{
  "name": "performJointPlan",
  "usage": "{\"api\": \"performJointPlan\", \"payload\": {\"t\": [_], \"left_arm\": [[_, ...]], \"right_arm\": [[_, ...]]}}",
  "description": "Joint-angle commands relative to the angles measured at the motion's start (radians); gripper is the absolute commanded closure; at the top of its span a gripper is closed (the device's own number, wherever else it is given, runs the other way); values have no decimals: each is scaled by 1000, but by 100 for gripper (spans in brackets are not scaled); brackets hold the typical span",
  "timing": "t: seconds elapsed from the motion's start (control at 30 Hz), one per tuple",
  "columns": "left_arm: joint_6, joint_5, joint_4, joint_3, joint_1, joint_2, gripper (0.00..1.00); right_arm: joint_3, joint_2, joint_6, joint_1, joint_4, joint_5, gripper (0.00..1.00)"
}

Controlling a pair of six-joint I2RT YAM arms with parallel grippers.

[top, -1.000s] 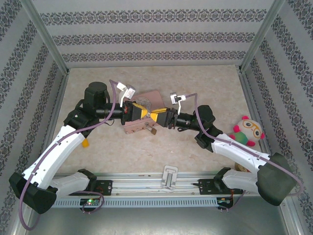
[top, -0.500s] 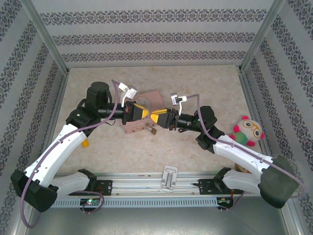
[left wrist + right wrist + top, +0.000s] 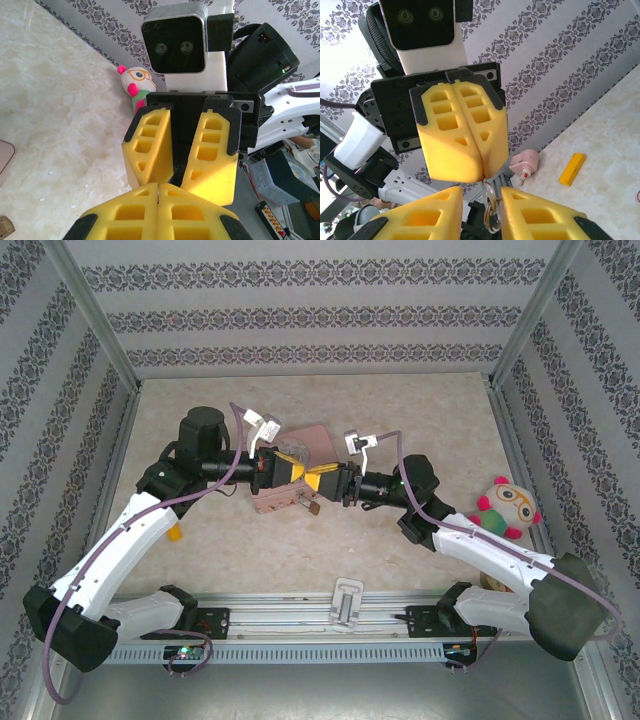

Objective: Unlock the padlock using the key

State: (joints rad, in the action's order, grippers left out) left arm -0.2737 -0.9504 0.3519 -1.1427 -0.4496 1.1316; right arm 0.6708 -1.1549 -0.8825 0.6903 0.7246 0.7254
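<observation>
Right wrist view: left gripper was pressed shut, a thin metal ring dangling at its tips between the right gripper's parted pads. The padlock sat by the pink tin. A mistimed handover risked dropping that ring.

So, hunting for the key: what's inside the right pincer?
Between the right pincer's open fingers, a thin metal ring, below the left pincer's shut tips; any key is hidden.
</observation>
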Motion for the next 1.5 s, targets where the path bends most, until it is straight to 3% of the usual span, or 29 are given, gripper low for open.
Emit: {"api": "performJointPlan", "payload": {"t": [0.0, 0.53, 0.8, 0.97, 1.07, 1.13, 1.23, 1.33, 1.47], "left_arm": [[-17, -22, -51, 9, -1, 4, 100], [-35, -18, -63, 9, 0, -2, 100], [-42, -11, -64, 8, -1, -5, 100], [-49, 4, -64, 8, 2, -7, 100], [-66, 17, -73, 9, 4, -7, 87], [-89, 33, -88, 13, 5, -9, 73], [-120, 100, -102, 18, 6, -22, 34], [-172, 270, -108, 46, 6, -55, 0], [-265, 509, -118, 113, -2, -115, 1]], "right_arm": [[30, -6, 22, 9, 26, 25, 75], [10, 4, 27, 3, 24, 14, 83], [-3, 17, 30, -6, 24, 17, 100], [-21, 46, 31, -13, 24, 14, 100], [-35, 64, 30, -20, 24, 10, 100], [-48, 81, 30, -28, -3, -1, 100], [-73, 122, 35, -52, -79, -43, 100], [-90, 176, 67, -77, -241, -112, 100], [-96, 253, 132, -83, -495, -240, 100]]}}
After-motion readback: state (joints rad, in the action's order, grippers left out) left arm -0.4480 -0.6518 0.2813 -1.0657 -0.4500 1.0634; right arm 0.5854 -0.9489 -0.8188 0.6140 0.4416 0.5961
